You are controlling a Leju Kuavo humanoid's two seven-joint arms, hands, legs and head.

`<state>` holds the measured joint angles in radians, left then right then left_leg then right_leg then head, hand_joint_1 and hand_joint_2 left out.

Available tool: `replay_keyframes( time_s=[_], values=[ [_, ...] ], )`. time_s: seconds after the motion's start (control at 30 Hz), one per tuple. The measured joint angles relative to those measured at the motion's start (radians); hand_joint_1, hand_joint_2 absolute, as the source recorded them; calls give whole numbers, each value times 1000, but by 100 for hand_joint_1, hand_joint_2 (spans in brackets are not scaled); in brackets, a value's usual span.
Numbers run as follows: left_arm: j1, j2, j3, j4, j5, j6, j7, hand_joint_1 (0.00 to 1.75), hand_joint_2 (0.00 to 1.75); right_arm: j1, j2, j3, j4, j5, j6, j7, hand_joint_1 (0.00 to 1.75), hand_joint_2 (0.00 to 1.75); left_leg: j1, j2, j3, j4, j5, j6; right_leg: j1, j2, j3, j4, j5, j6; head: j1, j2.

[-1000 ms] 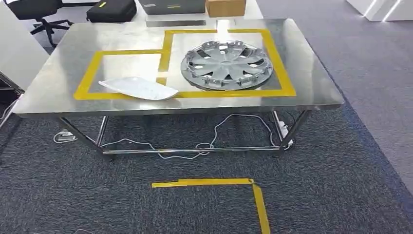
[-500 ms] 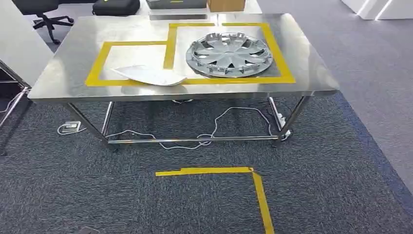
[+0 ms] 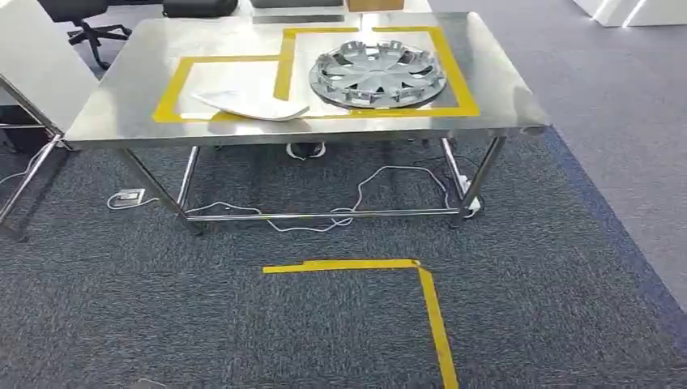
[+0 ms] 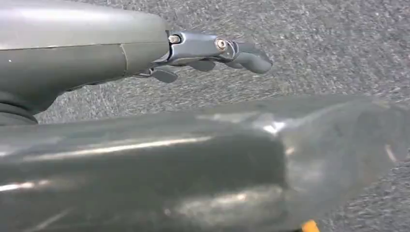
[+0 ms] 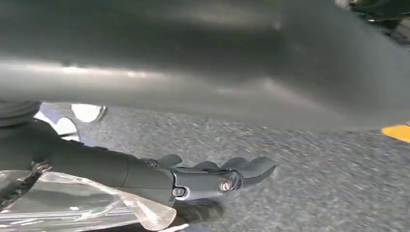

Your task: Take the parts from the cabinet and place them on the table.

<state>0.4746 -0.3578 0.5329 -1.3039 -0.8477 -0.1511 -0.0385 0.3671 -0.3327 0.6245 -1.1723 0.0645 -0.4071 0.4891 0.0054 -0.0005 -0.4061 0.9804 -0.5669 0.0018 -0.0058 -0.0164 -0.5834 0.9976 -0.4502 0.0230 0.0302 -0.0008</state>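
Left hand (image 4: 212, 53) hangs over grey carpet (image 4: 314, 43), fingers stretched out and a bit apart, nothing in it. Right hand (image 5: 212, 181) also hangs above the carpet, fingers extended; clear crinkled plastic (image 5: 87, 203) sits right against its wrist side, cannot tell if the hand holds it or if the fingers are apart or together. A yellow tape bit (image 5: 399, 131) shows on the floor near that hand. Farther out, from the head view, a steel table (image 3: 121, 89) stands ahead on the carpet with yellow tape rectangles (image 3: 279, 61) on its top. Silver hubcap (image 3: 377, 73) lies flat inside the right-hand rectangle. White flat part (image 3: 247, 104) lies at the near edge of the left rectangle, overlapping the tape line, close to the hubcap. White cable (image 3: 356, 212) trails under the table along the lower crossbar. Yellow floor tape corner (image 3: 421, 267) marks the carpet in front of the table. Office chair base (image 3: 89, 31) and a dark case (image 3: 198, 6) sit behind the table's far edge.
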Motion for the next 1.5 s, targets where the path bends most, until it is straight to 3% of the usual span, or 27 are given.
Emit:
replay_keyframes(
  time_s=[0.07, 0.13, 0.2, 0.27, 0.3, 0.33, 0.4, 0.43, 0.5, 0.53, 0.63, 0.7, 0.77, 0.8, 0.87, 0.93, 0.97, 1.0, 1.03, 1.13, 1.17, 1.27, 1.33, 1.4, 1.43, 1.47, 1.5],
  values=[
    [-3, 0, 0, 6, -2, 2, -6, 0, 0, -9, -7, 15, 2, -8, -8, 0, 0, 0, -6, 0, -13, -3, -2, 10, -4, -1, -12, -3, 23, 12, -2, 0],
    [-4, -2, 1, 12, -4, 3, -9, 0, 0, -13, -14, 29, 6, -17, -14, -1, 0, 0, 0, 7, -33, -12, 23, 33, -9, 2, -21, -2, 33, 26, -2, 0],
    [-11, -1, 4, 19, -8, 5, -11, 0, 0, -15, -18, 41, 10, -23, -17, -4, 0, 0, -5, 12, -66, -10, 49, 51, -10, 11, -48, 67, -88, 33, 1, 0],
    [-11, -1, 4, 25, -9, 5, -13, 0, 0, -18, -22, 50, 13, -25, -19, -6, 0, 0, -9, 16, -101, -9, 78, 53, -10, 13, -78, 214, -199, 39, 2, 0],
    [-13, -1, 4, 29, -9, 5, -13, 0, 0, -19, -23, 51, 15, -26, -19, -6, 0, 0, -12, 16, -122, -7, 94, 54, -10, 13, -80, 279, -211, 41, 3, 0],
    [-15, -1, 5, 32, -9, 5, -13, 0, 0, -18, -24, 53, 16, -27, -20, -6, 0, 0, -14, 16, -140, -5, 108, 53, -10, 13, -68, 303, -186, 40, 1, 0],
    [-19, -1, 5, 38, -10, 5, -17, 0, 0, -19, -26, 57, 18, -32, -24, -7, 0, 0, -17, 17, -178, 2, 133, 49, -9, 13, 5, 250, -94, 35, 2, 0],
    [-22, -1, 5, 42, -11, 5, -19, 0, 0, -21, -28, 59, 19, -37, -28, -9, 0, 0, -18, 17, -195, 6, 144, 47, -9, 13, 66, 178, -72, 31, 2, 0],
    [-27, -1, 6, 47, -12, 9, -24, 0, 0, -31, -32, 62, 19, -41, -36, -10, 0, 0, -24, 16, -215, 20, 166, 37, -3, 14, 240, -53, -127, 19, 4, 0],
    [-28, -1, 5, 49, -12, 11, -27, 0, 0, -40, -34, 66, 20, -43, -39, -10, 0, 0, -24, 19, -222, 22, 180, 32, -4, 14, 242, -98, -155, 13, 0, 0],
    [-28, 2, 7, 59, -13, 14, -29, 0, 0, -41, -38, 82, 26, -55, -47, -10, 0, 0, -19, 16, -234, 14, 218, 14, 1, 12, 209, -84, -125, -8, 3, 0],
    [-25, 3, 7, 65, -14, 14, -30, 0, 0, -44, -39, 90, 27, -56, -48, -10, 0, 0, -12, 9, -252, 75, 92, 2, -2, 4, 178, -82, -98, -24, 4, 0],
    [-27, 6, 8, 69, -14, 15, -30, 0, 0, -44, -40, 94, 29, -56, -48, -10, 0, 0, -8, 8, -265, 223, -33, -9, -1, 2, 143, -77, -70, -26, 0, 0],
    [-28, 7, 8, 72, -14, 15, -30, 0, 0, -45, -40, 98, 30, -56, -48, -10, 0, 0, -7, 8, -268, 290, -54, -11, -1, 2, 122, -71, -59, -24, -1, 0],
    [-29, 8, 7, 74, -14, 15, -30, 0, 0, -45, -40, 100, 33, -56, -48, -10, 0, 0, -5, 8, -237, 328, 0, -12, -1, -1, 78, -51, -40, -22, 0, 0],
    [-30, 8, 7, 76, -14, 15, -30, 0, 0, -46, -40, 100, 33, -56, -49, -10, 0, 0, -5, 8, -148, 230, 66, -6, 0, -2, 43, -27, -24, -18, 0, 0],
    [-31, 8, 7, 76, -14, 15, -31, 0, 0, -47, -40, 101, 33, -56, -49, -10, 0, 0, -6, 6, -73, 130, 57, 1, 0, 0, 27, -16, -15, -15, -1, 0],
    [-33, 9, 7, 77, -15, 15, -31, 0, 0, -47, -40, 101, 33, -55, -49, -10, 0, 0, -11, 4, -13, 36, 17, 9, 4, 1, 14, -8, -9, -9, -1, 0],
    [-34, 10, 7, 77, -14, 16, -31, 0, 0, -46, -40, 101, 33, -55, -49, -10, 0, 0, -11, 4, 9, -17, -4, 16, 4, 0, 6, -4, 2, -3, 1, 0],
    [-32, 10, 6, 79, -14, 16, -32, 0, 0, -44, -41, 101, 34, -55, -50, -10, 0, 0, -16, 5, -19, -20, 19, 38, 0, -1, -2, -13, 34, 19, 0, 0],
    [-34, 9, 7, 80, -14, 16, -33, 0, 0, -44, -43, 103, 34, -56, -51, -10, 0, 0, -11, 13, -27, -23, 34, 45, -4, 6, -7, -1, 8, 22, -2, 0],
    [-35, 9, 8, 83, -13, 18, -34, 0, 0, -44, -43, 106, 35, -56, -54, -10, 0, 0, -14, 15, -77, -22, 74, 60, -6, 12, -61, 166, -179, 35, 4, 0],
    [-39, 10, 8, 90, -12, 24, -36, 0, 0, -46, -43, 109, 37, -59, -60, -10, 0, 0, -16, 17, -116, -20, 103, 59, -7, 12, -74, 290, -214, 40, 4, 0],
    [-42, 10, 8, 97, -12, 29, -39, 0, 0, -46, -43, 114, 39, -67, -68, -9, 0, 0, -16, 18, -152, -13, 127, 54, -7, 12, -33, 286, -143, 42, 4, 0],
    [-44, 10, 8, 100, -12, 29, -39, 0, 0, -47, -46, 117, 40, -71, -71, -9, 0, 0, -16, 19, -174, -8, 136, 51, -7, 12, 26, 220, -89, 41, 3, 0],
    [-45, 10, 8, 102, -12, 31, -41, 0, 0, -48, -47, 119, 40, -74, -74, -9, 0, 0, -15, 18, -191, -2, 147, 46, -7, 12, 97, 129, -73, 37, 4, 0],
    [-47, 10, 8, 103, -12, 33, -43, 0, 0, -52, -49, 121, 40, -76, -78, -9, 0, 0, -17, 18, -194, 8, 154, 41, -7, 12, 175, 27, -105, 32, 3, 0]
  ],
)
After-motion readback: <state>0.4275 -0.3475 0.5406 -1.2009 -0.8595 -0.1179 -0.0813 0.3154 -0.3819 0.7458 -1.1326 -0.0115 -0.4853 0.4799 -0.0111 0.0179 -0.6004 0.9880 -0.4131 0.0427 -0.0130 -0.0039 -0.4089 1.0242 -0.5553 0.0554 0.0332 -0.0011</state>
